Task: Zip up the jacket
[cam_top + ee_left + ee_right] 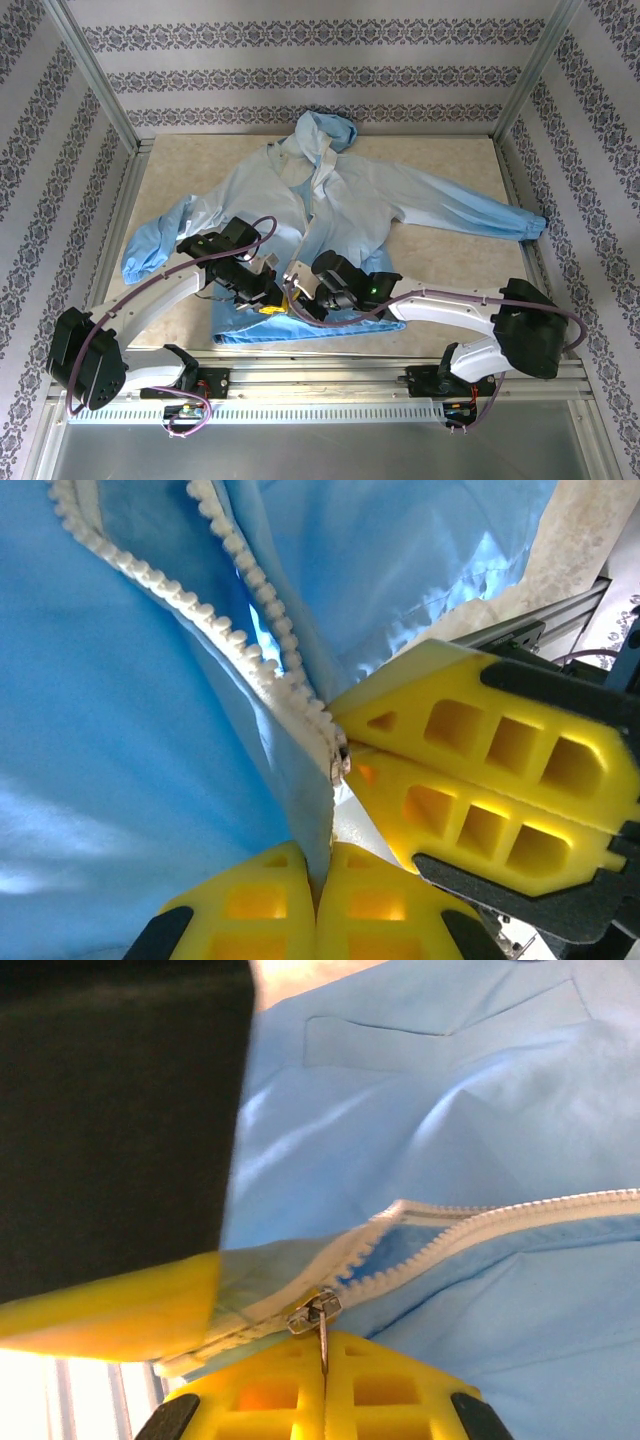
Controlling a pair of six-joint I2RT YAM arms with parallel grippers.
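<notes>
- While the thin light-blue hooded jacket lies spread flat on the beige table, hood at the far side and hem toward the arm bases, both grippers meet at the middle of the hem.
- Left gripper: its yellow fingers are pressed together, pinching the jacket's front edge just below the zipper's bottom end.
- Right gripper: its jaws are clamped on the pull tab of the small metal zipper slider, right beside the left gripper.
- Beyond the slider, the whitish plastic zipper teeth part into two rows along the open front.
</notes>
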